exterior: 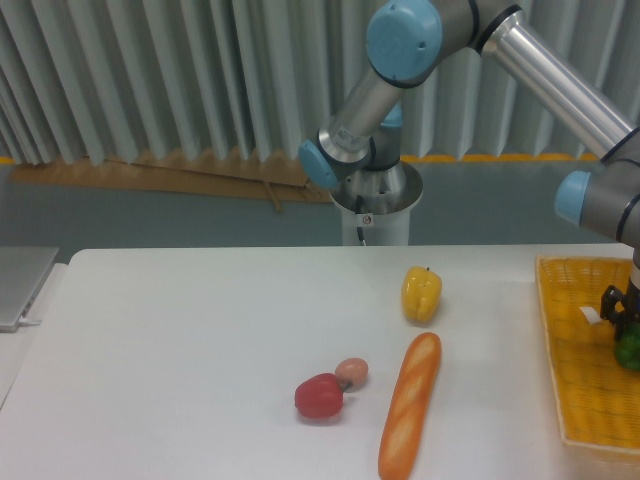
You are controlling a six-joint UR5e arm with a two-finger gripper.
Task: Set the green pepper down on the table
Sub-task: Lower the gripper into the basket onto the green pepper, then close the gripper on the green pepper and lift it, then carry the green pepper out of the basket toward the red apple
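At the far right edge, the green pepper shows only as a dark-green lump cut off by the frame, over the yellow woven basket tray. My gripper comes down onto it from above; one dark finger shows and the rest is out of frame. The jaws appear shut on the pepper's top. The white table spreads out to the left of the tray.
On the table lie a yellow bell pepper, a long baguette, a red pepper and a small pinkish ball touching it. A laptop corner sits at the left edge. The arm's base stands behind the table.
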